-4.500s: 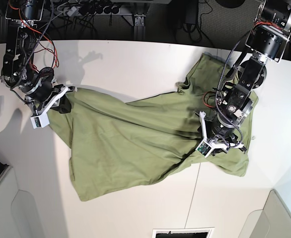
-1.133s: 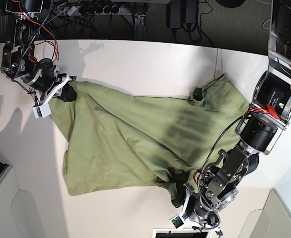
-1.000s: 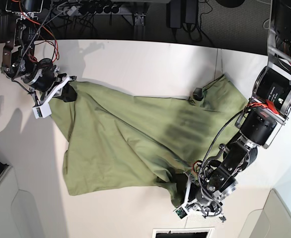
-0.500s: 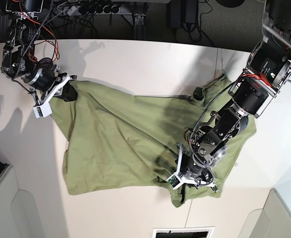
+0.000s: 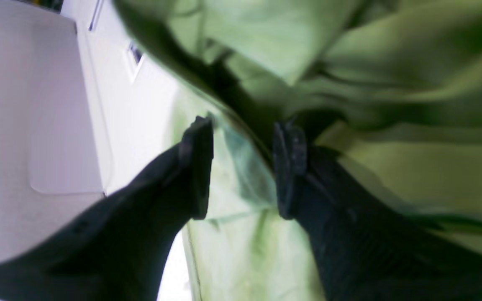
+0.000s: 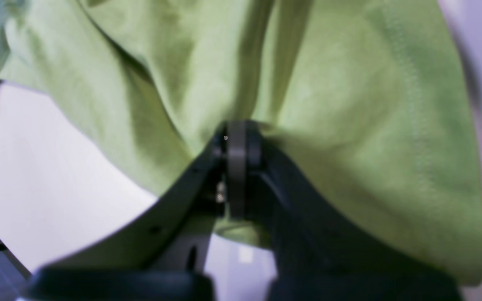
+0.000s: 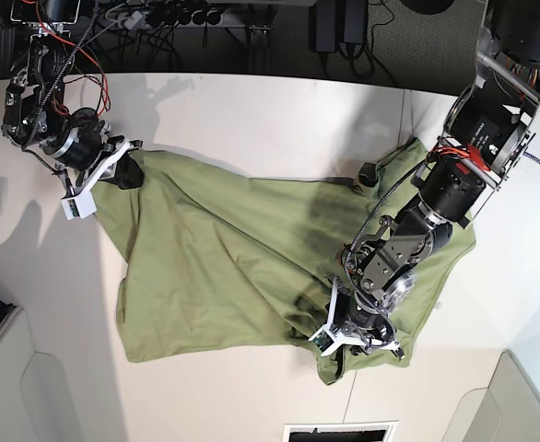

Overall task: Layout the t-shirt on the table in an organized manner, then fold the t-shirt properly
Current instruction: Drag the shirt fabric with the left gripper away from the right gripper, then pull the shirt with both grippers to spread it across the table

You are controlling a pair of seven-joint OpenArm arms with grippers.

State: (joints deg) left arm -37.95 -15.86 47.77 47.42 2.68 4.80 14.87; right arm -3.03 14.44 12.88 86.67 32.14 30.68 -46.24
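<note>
The olive-green t-shirt (image 7: 215, 249) lies spread and wrinkled across the white table (image 7: 252, 120). My right gripper (image 7: 121, 172) is shut on its far left corner; in the right wrist view the fingers (image 6: 237, 142) pinch a bunch of the t-shirt (image 6: 349, 104). My left gripper (image 7: 356, 339) hangs over the bunched lower right part of the shirt near the front edge. In the left wrist view its jaws (image 5: 243, 167) stand apart, with a dark fold of the t-shirt (image 5: 391, 50) running between and just above them.
Grey bins stand at the front left corner (image 7: 30, 396) and front right corner (image 7: 519, 405). Cables (image 7: 159, 18) run behind the table's far edge. A thin seam (image 7: 408, 110) crosses the tabletop at the right. A dark-framed opening (image 7: 339, 431) sits at the front edge.
My left arm has swung from the table's front edge back over the shirt's lower right part, and the cloth there has bunched up. The right gripper has held still on its corner.
</note>
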